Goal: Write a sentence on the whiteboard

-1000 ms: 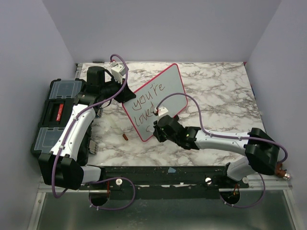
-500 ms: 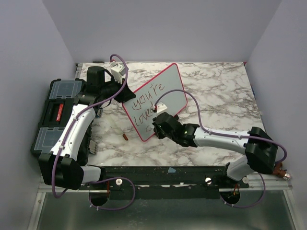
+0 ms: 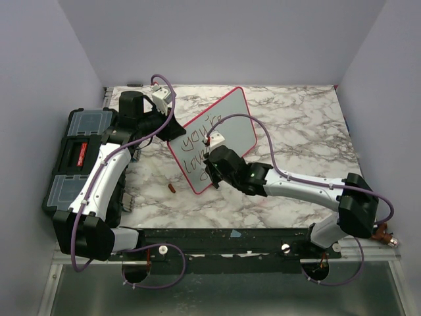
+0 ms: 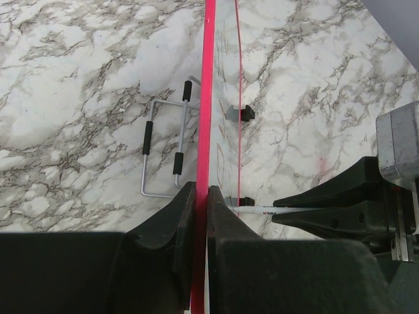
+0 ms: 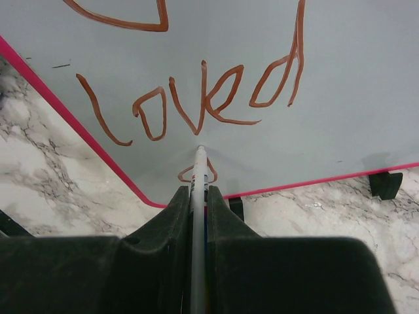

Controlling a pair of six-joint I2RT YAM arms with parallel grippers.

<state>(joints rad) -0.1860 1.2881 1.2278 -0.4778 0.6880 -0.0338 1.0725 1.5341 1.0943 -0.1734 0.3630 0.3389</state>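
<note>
The whiteboard (image 3: pixel 230 122) stands on edge in the middle of the marble table (image 3: pixel 296 118), set at a slant, with one end nearer and to the left and the other farther and to the right. Its written face is turned toward the right arm.

The left gripper (image 3: pixel 172 128) has the board by its left end. In the left wrist view the two fingers (image 4: pixel 177 216) are pressed together on the thin red frame (image 4: pixel 208 98), one on each side. Behind the board a wire stand (image 4: pixel 160 157) with black sleeves props it up on the marble.

The right gripper (image 3: pixel 212 170) is at the board's lower near part. Its fingers (image 5: pixel 173 216) are clamped on a white marker (image 5: pixel 198 170), whose tip touches the board just below the word "loved" (image 5: pixel 196 104), written in red-brown. A small curved stroke (image 5: pixel 186 173) sits at the tip – too short to read. Above "loved", only the bottom of another line of writing shows in the right wrist view; from the top view it reads roughly "you're". A black foot (image 5: pixel 386 183) shows under the board's lower edge on the right.

A black toolbox (image 3: pixel 79 155) lies along the left side of the table, under the left arm. A small brown thing (image 3: pixel 171 189) – I cannot tell what – lies on the marble near the board's near corner, apart from it.
</note>
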